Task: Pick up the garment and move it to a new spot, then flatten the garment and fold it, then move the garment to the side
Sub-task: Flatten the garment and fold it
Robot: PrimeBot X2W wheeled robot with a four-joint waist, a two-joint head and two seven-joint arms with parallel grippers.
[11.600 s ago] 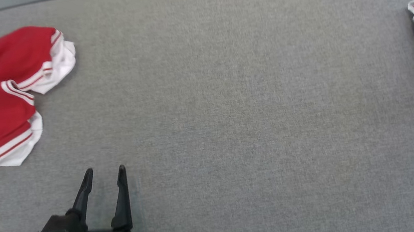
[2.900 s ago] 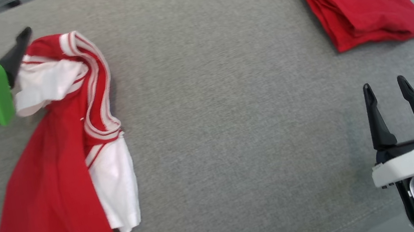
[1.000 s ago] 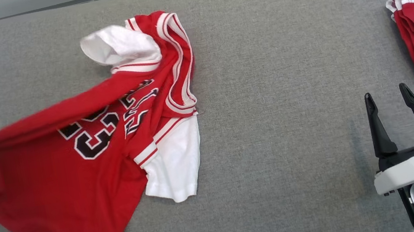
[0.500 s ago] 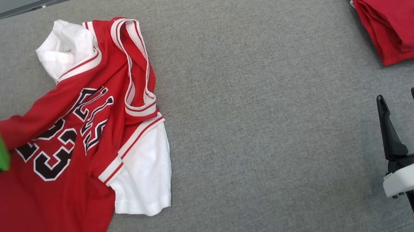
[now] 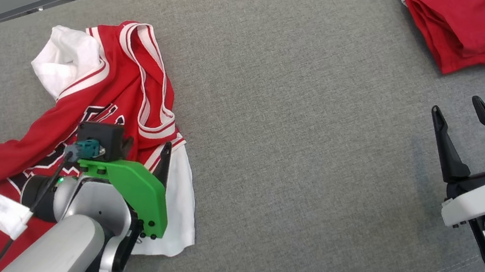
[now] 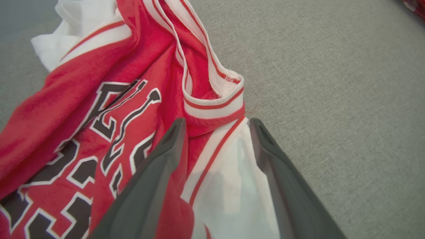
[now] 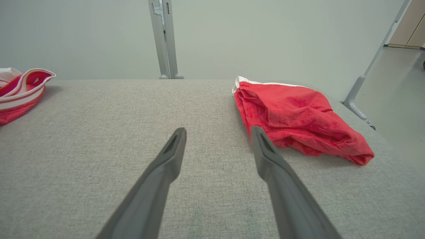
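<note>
Above the red jersey [image 5: 119, 92], at its white sleeve, the left claw [image 6: 216, 126] hangs wide, holding nothing. The jersey lies crumpled on the grey counter [image 5: 302, 146]. Relocation looks done; flattening, folding and setting aside remain. Well right of the jersey, the right claw [image 5: 456, 106] stands wide and empty near a folded red garment [image 5: 467, 17].

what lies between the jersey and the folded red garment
Just bare grey tabletop, as the head view shows, from the jersey across to the folded red garment.
</note>
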